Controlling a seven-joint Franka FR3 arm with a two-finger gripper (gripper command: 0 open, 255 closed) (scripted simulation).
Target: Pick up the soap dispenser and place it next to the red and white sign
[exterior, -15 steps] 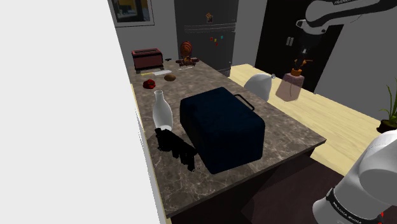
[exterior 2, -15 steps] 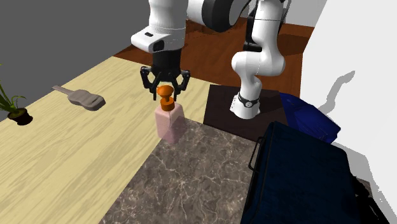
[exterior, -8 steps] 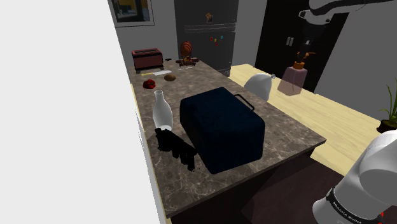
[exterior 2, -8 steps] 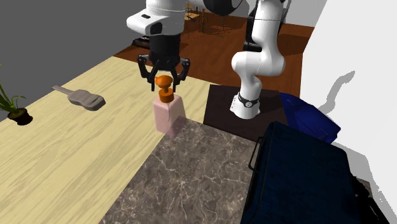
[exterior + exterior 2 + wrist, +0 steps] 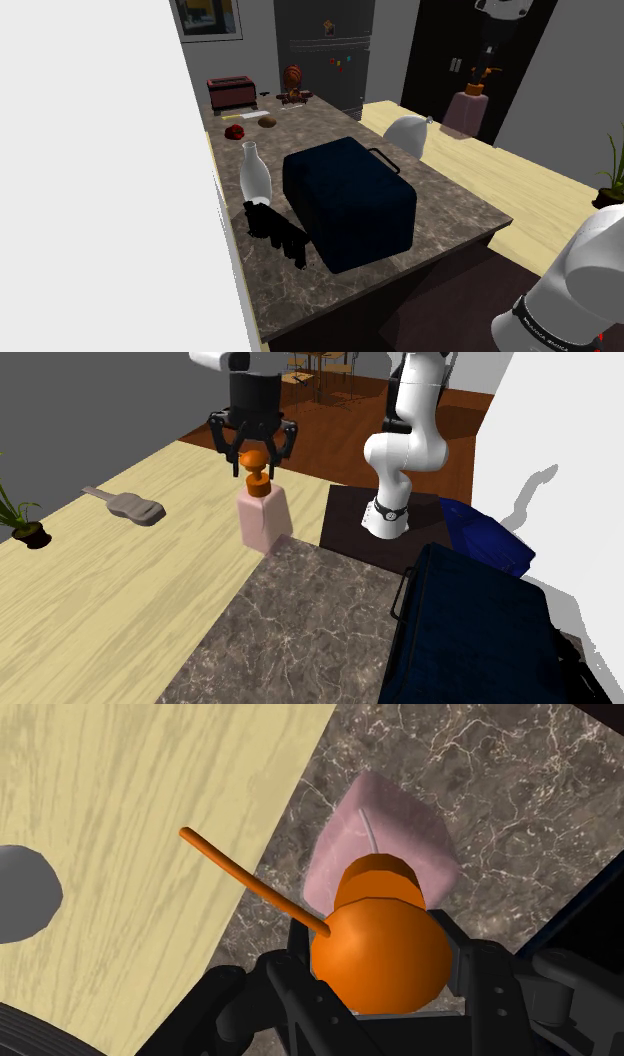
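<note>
Two fingers (image 5: 478, 989): black, pressed against either side of the orange pump head (image 5: 378, 944) — the hand (image 5: 253, 455) is clamped on it from above.
Soap dispenser (image 5: 263, 520): pink block-shaped body under the orange pump, hanging from the hand a little tilted, at the edge where the marble worktop (image 5: 300, 642) meets the pale wood surface (image 5: 120, 592); its base appears to be off the surface.
Spout (image 5: 250, 884): thin, orange, pointing out over the wood.
Lettering: small white writing on the dark ring (image 5: 545, 325) at the arm's base — too small to read.
Dark blue case (image 5: 350, 205): handle on one end, lying mid-worktop, well apart from the dispenser.
White bottle (image 5: 255, 170): upright, just beside the case on the shoulder view's left.
Red toaster (image 5: 231, 93): at the far end of the worktop.
Fridge (image 5: 325, 50): dark, behind that far end, with small coloured magnets on its door.
Guitar-shaped grey thing (image 5: 130, 505): flat on the wood.
Potted plant (image 5: 22, 527): on the wood, at the second exterior view's left edge.
</note>
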